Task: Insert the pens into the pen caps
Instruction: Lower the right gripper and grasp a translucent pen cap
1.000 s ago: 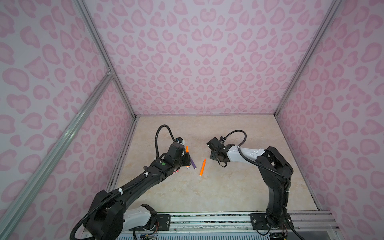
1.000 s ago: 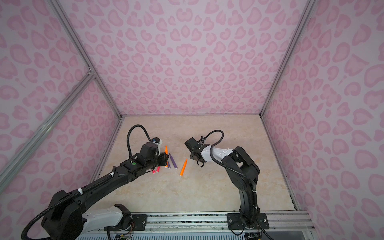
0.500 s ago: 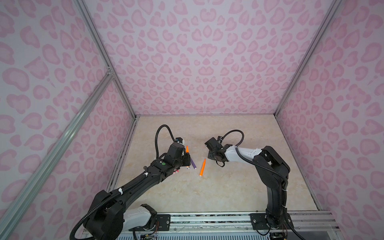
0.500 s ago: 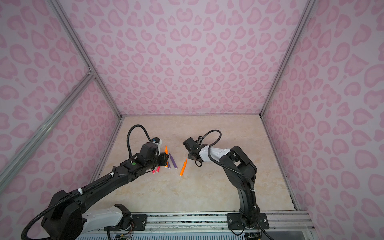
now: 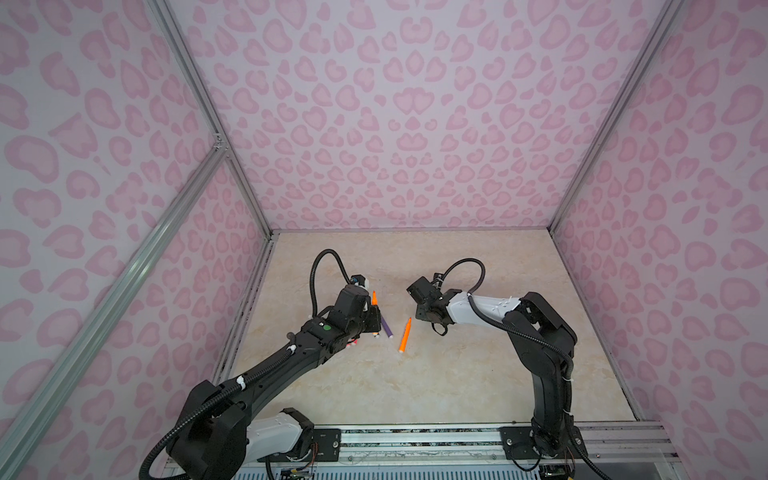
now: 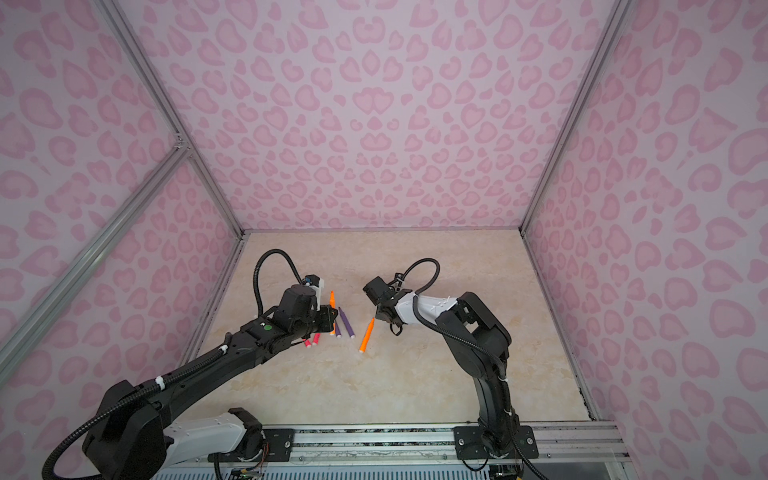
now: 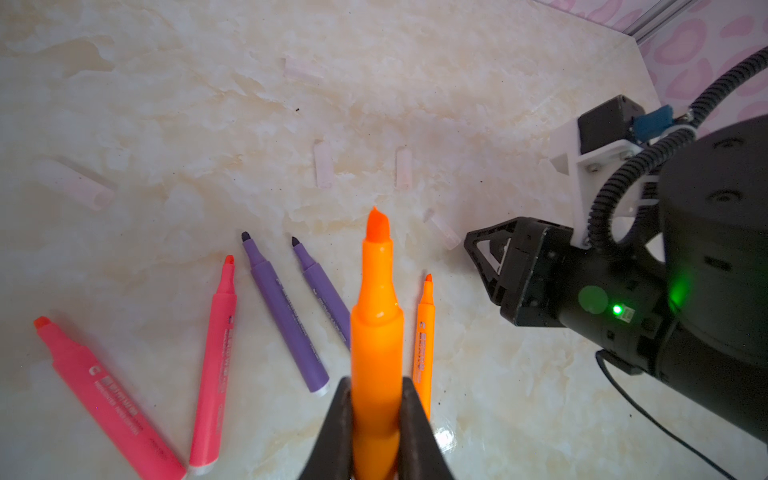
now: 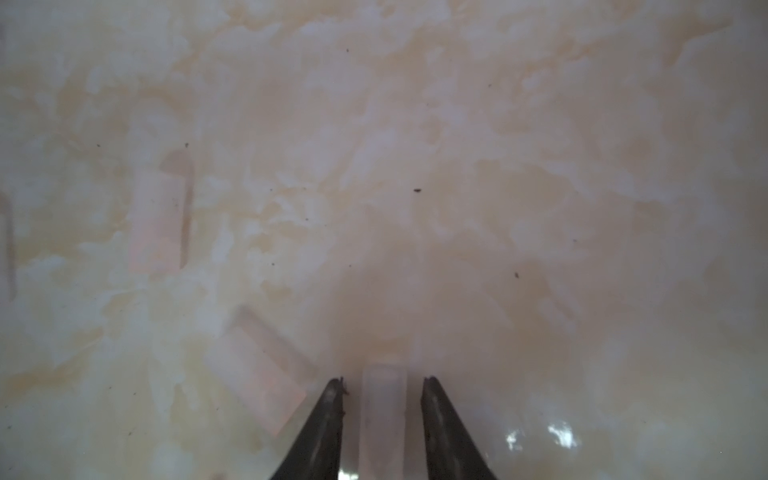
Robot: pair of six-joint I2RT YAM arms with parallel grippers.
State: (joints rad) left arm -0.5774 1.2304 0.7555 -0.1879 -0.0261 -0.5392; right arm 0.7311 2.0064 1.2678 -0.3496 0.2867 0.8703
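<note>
Clamping orange pen [image 7: 377,299] in L pincer [image 7: 375,382], R pincer [image 8: 383,380] straddling cap [image 8: 383,415]

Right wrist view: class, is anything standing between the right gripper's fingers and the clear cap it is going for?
Nothing visible. The clear cap lies straight between the open fingers of the right gripper, with only bare table in the thin gaps either side. A second cap lies outside the fingers.

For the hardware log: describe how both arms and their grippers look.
Both arms are black, jointed links. The left arm has a white base segment and a green round dot; the right arm a white forearm shell. Each carries a looping black corrugated cable. The left gripper and right gripper end in dark, tapered wedges.
</note>
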